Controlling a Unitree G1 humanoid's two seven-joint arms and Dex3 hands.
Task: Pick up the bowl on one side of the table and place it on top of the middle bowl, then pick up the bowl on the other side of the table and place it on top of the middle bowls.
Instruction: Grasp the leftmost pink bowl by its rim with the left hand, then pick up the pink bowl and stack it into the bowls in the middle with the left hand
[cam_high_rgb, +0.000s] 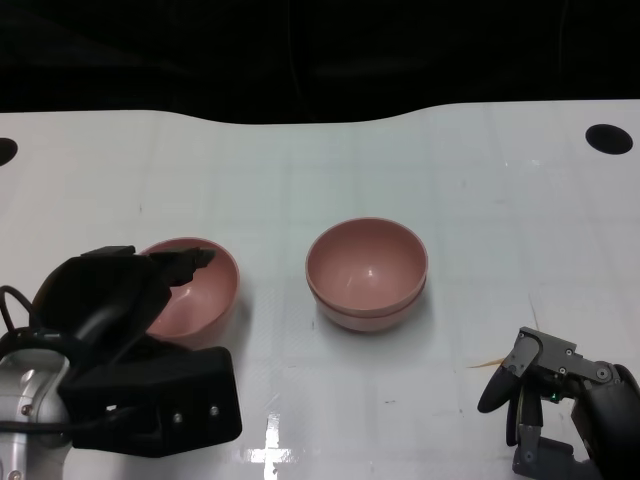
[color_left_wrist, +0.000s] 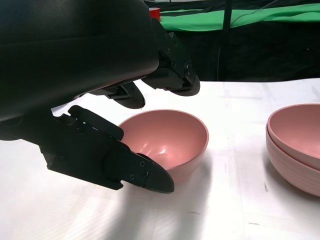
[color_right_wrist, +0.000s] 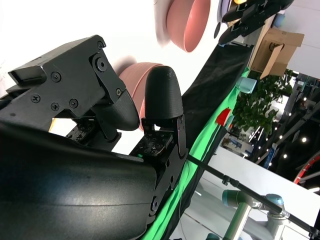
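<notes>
Left hand (cam_high_rgb: 120, 300) reaches around a glossy pink bowl (cam_high_rgb: 200, 290), empty inside.

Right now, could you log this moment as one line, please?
left hand open around single bowl | right hand idle | middle bowls stacked

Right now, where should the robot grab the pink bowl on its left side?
Probably by the rim of the single pink bowl nearest the left hand. The bowl sits upright and open, so one finger can go inside and another outside the thin wall, coming from above.
</notes>
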